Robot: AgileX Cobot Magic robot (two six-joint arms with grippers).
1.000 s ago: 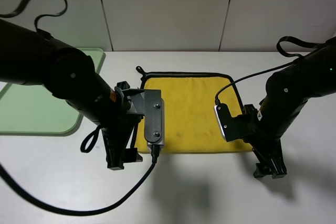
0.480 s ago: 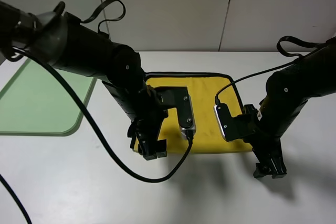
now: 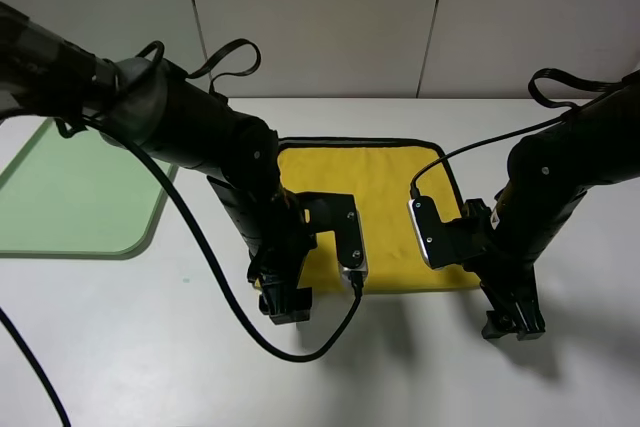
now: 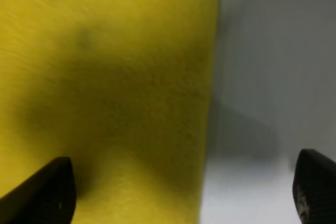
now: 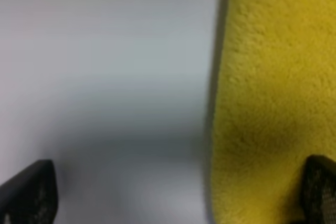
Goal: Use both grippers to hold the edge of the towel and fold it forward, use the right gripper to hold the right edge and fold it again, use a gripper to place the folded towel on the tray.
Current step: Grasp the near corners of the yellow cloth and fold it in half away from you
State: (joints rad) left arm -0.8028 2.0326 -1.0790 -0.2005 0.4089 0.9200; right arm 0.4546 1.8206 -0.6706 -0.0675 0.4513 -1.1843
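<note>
The yellow towel (image 3: 385, 197) lies flat in the middle of the white table, and its black edge (image 3: 350, 140) shows along the far side. My left gripper (image 3: 283, 302) is open over the near left corner. In the left wrist view one of its fingertips (image 4: 47, 192) is over the towel (image 4: 105, 77) and the other over bare table. My right gripper (image 3: 515, 325) is open at the near right corner. It straddles the towel's edge (image 5: 216, 77) the same way, with one of its fingertips (image 5: 320, 190) over the cloth (image 5: 273, 103). Neither holds anything. The pale green tray (image 3: 70, 197) sits at the far left.
A black cable loops from the left arm across the table in front of the towel. A grey panelled wall stands behind the table. Bare white table lies along the front and between tray and towel.
My left arm has swung right, from beside the towel's left side to over its near left corner, then settled slightly lower. The right arm has stayed still.
</note>
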